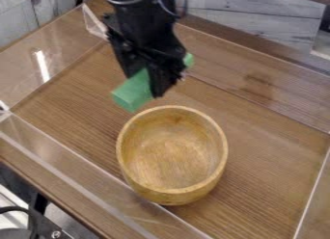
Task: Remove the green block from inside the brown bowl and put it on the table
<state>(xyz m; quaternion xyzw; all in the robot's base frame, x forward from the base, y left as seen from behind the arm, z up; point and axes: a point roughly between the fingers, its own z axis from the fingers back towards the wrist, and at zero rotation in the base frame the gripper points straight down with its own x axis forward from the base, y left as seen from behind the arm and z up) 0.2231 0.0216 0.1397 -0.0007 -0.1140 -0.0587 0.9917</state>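
The green block [133,91] hangs in the air above the table [77,98], just past the far left rim of the brown bowl [173,153]. My gripper [149,82] points steeply down and is shut on the green block, its black fingers clamping the block's upper right part. The bowl stands upright near the front of the table, and its inside holds nothing. One end of the block juts out to the lower left of the fingers.
Clear acrylic walls [52,175] edge the table at the front and left. A clear acrylic piece [93,21] stands at the back left corner. The black arm [135,12] rises from the gripper toward the top of the view.
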